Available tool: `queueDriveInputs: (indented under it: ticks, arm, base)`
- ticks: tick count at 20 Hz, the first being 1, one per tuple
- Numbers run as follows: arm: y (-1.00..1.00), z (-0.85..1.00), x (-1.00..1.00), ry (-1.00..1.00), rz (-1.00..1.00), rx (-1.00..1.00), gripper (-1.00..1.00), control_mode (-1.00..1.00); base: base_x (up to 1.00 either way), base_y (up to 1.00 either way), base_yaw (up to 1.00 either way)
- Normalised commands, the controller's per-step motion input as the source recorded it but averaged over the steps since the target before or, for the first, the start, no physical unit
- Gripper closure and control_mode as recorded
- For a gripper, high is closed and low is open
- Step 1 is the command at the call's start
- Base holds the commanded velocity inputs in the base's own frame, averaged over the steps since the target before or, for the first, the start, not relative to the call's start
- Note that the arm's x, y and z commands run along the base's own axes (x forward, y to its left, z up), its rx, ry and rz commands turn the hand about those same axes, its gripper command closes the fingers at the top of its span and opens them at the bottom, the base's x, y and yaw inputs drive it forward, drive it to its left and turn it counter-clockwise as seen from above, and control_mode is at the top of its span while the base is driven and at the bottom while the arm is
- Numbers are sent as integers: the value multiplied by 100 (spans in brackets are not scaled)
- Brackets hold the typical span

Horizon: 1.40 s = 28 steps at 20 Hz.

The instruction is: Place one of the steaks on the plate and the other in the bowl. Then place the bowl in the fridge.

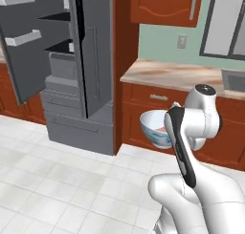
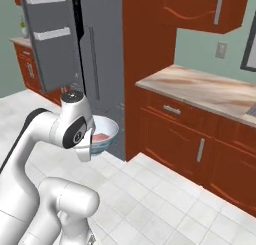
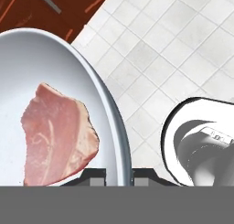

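The gripper (image 3: 119,175) has its jaws pinched on the rim of the bowl (image 3: 59,58), one finger inside the wall and one outside. The bowl is carried in the air above the tiled floor (image 1: 57,180), upright with its opening upward (rim roughly level), near the lower cabinets (image 2: 200,149). The pale pink steak (image 3: 57,134) lies flat inside, its long axis running crosswise to the line from the gripped rim to the bowl's centre. The fridge (image 1: 72,61) stands open, well apart.

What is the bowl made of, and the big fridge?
The bowl looks like glazed ceramic: smooth, shiny white inside, blue pattern outside. It holds a raw pink steak. The fridge looks like brushed metal: flat grey all over. Both are rendered, so that is a guess.
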Motion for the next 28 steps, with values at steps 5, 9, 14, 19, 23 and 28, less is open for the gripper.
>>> queueDriveInputs:
  ticks: [5, 9, 14, 19, 23, 28]
  arm:
    - [0, 0, 0, 0, 0, 0, 100, 100]
    - [0, 0, 0, 0, 0, 0, 100, 100]
    - [0, 0, 0, 0, 0, 0, 100, 100]
    - [0, 0, 0, 0, 0, 0, 100, 100]
    - [0, 0, 0, 0, 0, 0, 100, 100]
    - [0, 0, 0, 0, 0, 0, 100, 100]
  base:
    - [9, 100, -25]
    - [29, 100, -35]
    - [29, 100, -35]
    - [28, 100, -35]
    - [28, 100, -36]
    - [31, 100, -38]
